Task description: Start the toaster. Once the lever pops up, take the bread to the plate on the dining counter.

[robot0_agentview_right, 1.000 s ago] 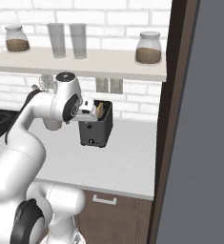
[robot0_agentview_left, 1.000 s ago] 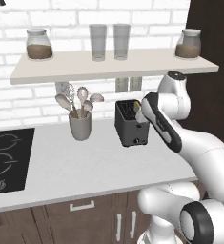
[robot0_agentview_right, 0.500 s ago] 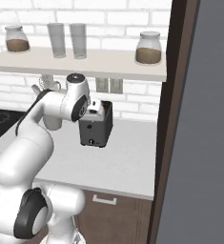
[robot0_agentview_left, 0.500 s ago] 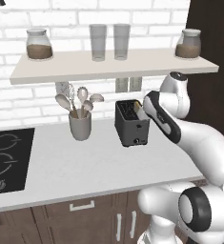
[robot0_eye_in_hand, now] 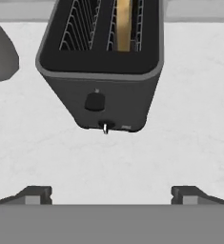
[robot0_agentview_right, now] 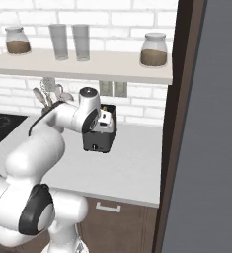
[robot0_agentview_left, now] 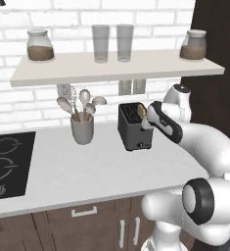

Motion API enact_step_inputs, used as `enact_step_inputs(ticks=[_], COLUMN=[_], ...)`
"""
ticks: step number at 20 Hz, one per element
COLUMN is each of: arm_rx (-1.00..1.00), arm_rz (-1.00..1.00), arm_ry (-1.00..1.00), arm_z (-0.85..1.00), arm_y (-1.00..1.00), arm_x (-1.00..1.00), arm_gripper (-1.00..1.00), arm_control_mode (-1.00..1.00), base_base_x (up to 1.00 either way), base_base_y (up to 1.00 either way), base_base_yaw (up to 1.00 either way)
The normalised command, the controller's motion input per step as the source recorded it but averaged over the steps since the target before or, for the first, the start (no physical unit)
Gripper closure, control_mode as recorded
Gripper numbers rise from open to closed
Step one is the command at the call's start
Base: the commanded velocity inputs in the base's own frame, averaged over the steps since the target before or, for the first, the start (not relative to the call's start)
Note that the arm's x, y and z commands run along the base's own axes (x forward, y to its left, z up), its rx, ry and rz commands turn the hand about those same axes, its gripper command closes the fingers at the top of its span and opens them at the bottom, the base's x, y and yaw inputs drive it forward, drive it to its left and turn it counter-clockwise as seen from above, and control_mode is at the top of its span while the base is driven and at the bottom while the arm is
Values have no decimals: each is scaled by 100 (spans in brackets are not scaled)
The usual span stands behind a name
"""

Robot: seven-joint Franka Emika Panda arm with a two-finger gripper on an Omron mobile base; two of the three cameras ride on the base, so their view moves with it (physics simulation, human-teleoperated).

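Hand view: toaster (robot0_eye_in_hand: 101, 71) beyond spread fingers (robot0_eye_in_hand: 37, 194)

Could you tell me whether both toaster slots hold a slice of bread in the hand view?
No, the toaster holds bread in one slot; the other shows bare wire guides.

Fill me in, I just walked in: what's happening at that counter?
A white robot arm has its gripper open, holding nothing, poised above the narrow end of the black toaster on the white worktop. A slice of bread sits in one slot. The small lever appears high on the toaster's end.
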Motion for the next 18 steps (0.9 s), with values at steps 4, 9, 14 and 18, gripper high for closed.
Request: enact_step_inputs(ticks=[4, 9, 14, 18], arm_rx=[0, 0, 0, 1], arm_rz=[0, 0, 0, 0], arm_ry=[0, 0, 0, 0], arm_z=[-33, -7, 0, 0], arm_y=[0, 0, 0, -1], arm_x=[34, 37, 35, 35], arm_gripper=[-100, -100, -100, -100], arm_control_mode=[-100, -100, -100, -100], base_base_x=[0, 0, 0, 0], base_base_y=[0, 0, 0, 0], base_base_yaw=[0, 0, 0, 0])
